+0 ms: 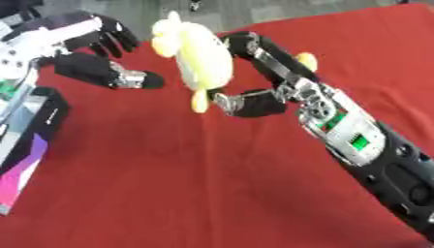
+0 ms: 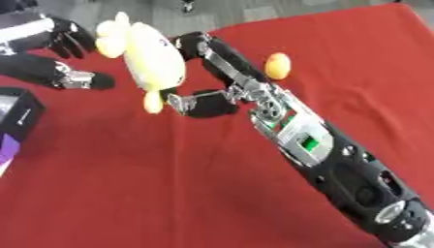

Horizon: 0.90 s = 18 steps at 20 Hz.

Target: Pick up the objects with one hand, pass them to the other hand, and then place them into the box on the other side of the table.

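A surface (image 1: 195,184) covered in red cloth fills most of the view. The right robot hand (image 1: 254,82) reaches in from the lower right on a long black and silver arm, toward the far middle of the surface. Its fingers and thumb curl around a pale yellow plush toy (image 1: 199,58), which has rounded lobes at its top and a small stub at its bottom. The toy is held upright above the cloth, between the two robot hands.

The left robot hand (image 1: 101,38) sits at the far left, just beside the toy but not touching it. Its fingers are spread and relaxed, with the thumb pointing toward the toy, and it holds nothing.

A small yellow-orange ball (image 2: 278,66) lies on the cloth just right of the right arm. At the left edge stands a black box (image 1: 34,140) with purple and pink markings.
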### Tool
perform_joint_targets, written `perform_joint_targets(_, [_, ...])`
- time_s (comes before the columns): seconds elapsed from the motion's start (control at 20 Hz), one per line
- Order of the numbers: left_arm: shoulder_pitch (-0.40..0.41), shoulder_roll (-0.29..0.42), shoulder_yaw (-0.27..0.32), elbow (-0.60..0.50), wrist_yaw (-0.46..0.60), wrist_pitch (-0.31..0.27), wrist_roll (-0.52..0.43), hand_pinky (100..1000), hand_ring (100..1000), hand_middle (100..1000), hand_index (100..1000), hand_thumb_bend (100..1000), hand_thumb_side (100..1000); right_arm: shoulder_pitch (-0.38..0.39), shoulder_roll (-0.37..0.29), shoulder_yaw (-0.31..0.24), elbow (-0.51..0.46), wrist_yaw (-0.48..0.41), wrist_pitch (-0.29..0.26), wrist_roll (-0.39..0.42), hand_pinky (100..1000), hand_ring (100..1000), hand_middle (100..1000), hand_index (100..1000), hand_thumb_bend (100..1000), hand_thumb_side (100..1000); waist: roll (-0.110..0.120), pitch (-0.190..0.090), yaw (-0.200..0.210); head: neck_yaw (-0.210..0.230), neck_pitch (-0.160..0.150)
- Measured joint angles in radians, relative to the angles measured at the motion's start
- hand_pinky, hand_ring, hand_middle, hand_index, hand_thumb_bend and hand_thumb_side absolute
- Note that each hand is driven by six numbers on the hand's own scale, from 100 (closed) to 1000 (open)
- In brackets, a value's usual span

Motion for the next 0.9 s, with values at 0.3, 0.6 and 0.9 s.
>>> perform_joint_targets(0.3, [0.005,0.008,0.014,-0.027,0.021,-0.001,-0.027,817,752,716,789,836,578,0.001,0.0,0.0,0.0,0.005,0.006,-0.006,756,624,562,646,100,100,0.0,0.0,0.001,-0.003,-0.008])
perform_joint_targets(0.6, [-0.001,-0.012,0.018,-0.032,0.046,0.02,-0.017,811,745,707,783,828,591,0.0,0.0,0.001,0.0,0.027,0.005,-0.004,757,624,563,646,100,100,0.0,0.0,0.004,-0.006,-0.009])
perform_joint_targets(0.9, [-0.011,-0.047,0.02,-0.031,0.067,0.038,0.0,808,742,702,780,850,617,-0.008,0.0,0.002,0.002,0.046,0.002,-0.002,759,624,563,645,100,100,0.0,0.0,0.005,-0.009,-0.012])
